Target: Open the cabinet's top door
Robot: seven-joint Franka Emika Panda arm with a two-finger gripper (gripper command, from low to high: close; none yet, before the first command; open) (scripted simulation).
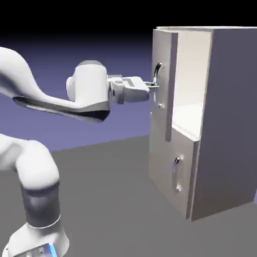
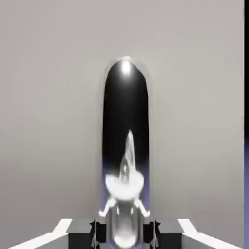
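One white robot arm (image 1: 30,165) rises at the near left of the exterior view and reaches right across the grey table (image 1: 110,201) toward one tall, boxy light-grey cabinet (image 1: 228,125) with a darker grey side. The cabinet carries two front doors. The shorter lower door (image 1: 170,175), with a small vertical metal handle (image 1: 176,173), is shut. The top door (image 1: 161,95), a taller flat light-grey panel, stands swung out from the cabinet front, exposing a pale interior (image 1: 189,85) in which no contents are visible. The two-finger gripper (image 1: 150,86) is closed on the long curved silver handle (image 1: 157,75) of the top door. In the hand view the handle (image 2: 125,146) fills the centre, clamped between the two grey fingertips (image 2: 97,232).
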